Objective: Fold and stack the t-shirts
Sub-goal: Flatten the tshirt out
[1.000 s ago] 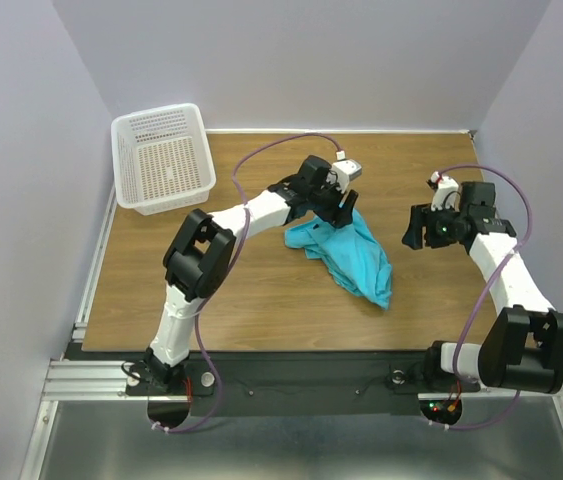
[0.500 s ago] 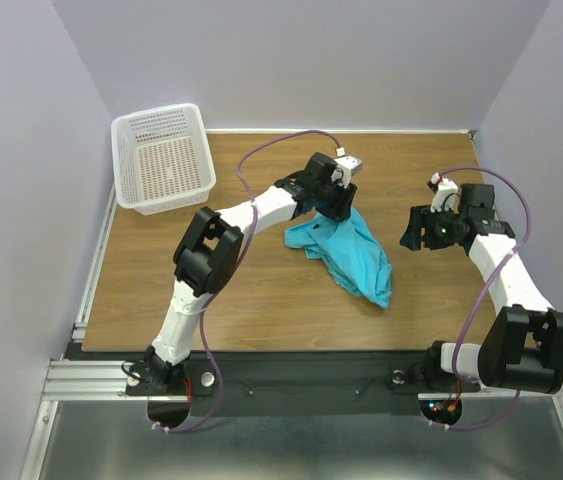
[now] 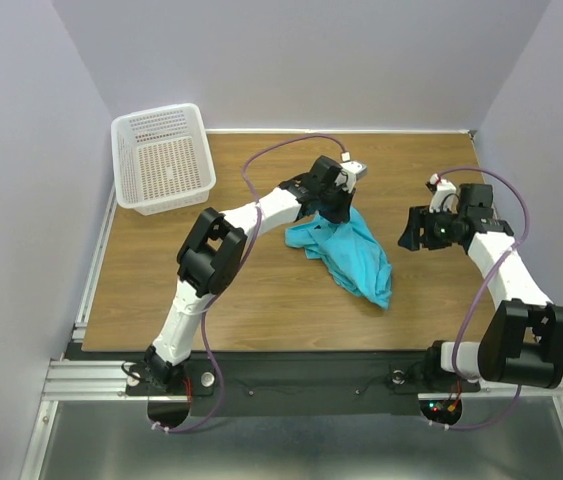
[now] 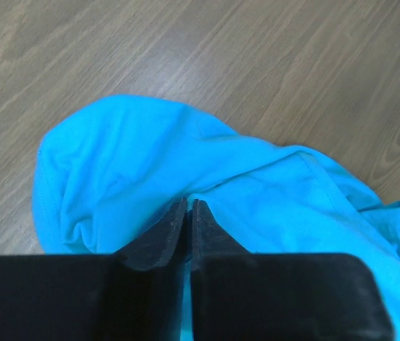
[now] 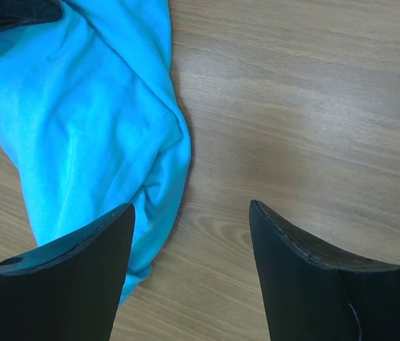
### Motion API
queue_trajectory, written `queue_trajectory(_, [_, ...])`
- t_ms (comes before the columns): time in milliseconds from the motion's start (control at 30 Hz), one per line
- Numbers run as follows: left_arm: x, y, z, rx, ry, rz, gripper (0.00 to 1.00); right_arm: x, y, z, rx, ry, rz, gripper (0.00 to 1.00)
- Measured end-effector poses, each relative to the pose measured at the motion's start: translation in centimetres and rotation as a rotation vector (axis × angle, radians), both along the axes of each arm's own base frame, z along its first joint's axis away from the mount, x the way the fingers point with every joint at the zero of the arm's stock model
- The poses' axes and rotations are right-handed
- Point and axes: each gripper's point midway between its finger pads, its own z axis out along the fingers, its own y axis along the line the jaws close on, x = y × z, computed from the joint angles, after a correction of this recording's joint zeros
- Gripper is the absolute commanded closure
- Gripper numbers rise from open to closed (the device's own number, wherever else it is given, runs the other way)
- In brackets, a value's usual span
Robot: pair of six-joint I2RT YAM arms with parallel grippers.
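Note:
One crumpled turquoise t-shirt (image 3: 351,255) lies in a heap on the wooden table, right of centre. My left gripper (image 3: 343,212) is at the heap's far edge, shut on a fold of the t-shirt (image 4: 185,163); in the left wrist view the jaws (image 4: 189,206) are pressed together with blue cloth pinched at their tips. My right gripper (image 3: 411,232) hovers to the right of the heap, open. In the right wrist view its fingers (image 5: 191,209) straddle bare wood, with the t-shirt (image 5: 86,121) just left of them.
A white plastic mesh basket (image 3: 162,158) stands at the table's far left corner. Bare wooden table (image 3: 191,290) lies left of and in front of the heap. Purple cables loop above both arms.
My left gripper has shifted slightly right over the heap's far edge and closed from open onto the cloth. The right arm has barely moved.

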Motion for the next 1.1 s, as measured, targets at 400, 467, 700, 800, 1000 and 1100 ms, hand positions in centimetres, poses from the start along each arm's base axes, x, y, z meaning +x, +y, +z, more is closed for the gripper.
queue_trajectory(400, [-1.4, 1.9, 3.4, -0.019, -0.047, 0.013, 1.0, -0.5, 2.9, -1.8, 0.176, 0.096, 0.101, 0.35])
queue_trajectory(467, [-2.0, 2.3, 5.4, -0.048, -0.074, 0.011, 1.0, -0.9, 3.8, -2.2, 0.223, 0.126, 0.129, 0.36])
queue_trajectory(700, [-3.4, 3.1, 11.3, -0.162, -0.159, 0.005, 1.0, -2.3, 6.5, -2.4, 0.278, 0.175, 0.22, 0.38])
queue_trajectory(800, [-3.6, 3.3, 10.6, -0.161, -0.149, 0.009, 1.0, -2.9, 7.2, -2.5, 0.276, 0.2, 0.243, 0.4])
queue_trajectory(1000, [-4.1, 4.0, 8.5, -0.127, -0.116, 0.022, 1.0, -2.6, 6.0, -4.0, 0.167, 0.276, 0.251, 0.43])
queue_trajectory(1100, [-4.4, 4.4, 7.7, -0.114, -0.107, 0.027, 1.0, -3.4, 5.4, -4.4, 0.13, 0.308, 0.264, 0.44])
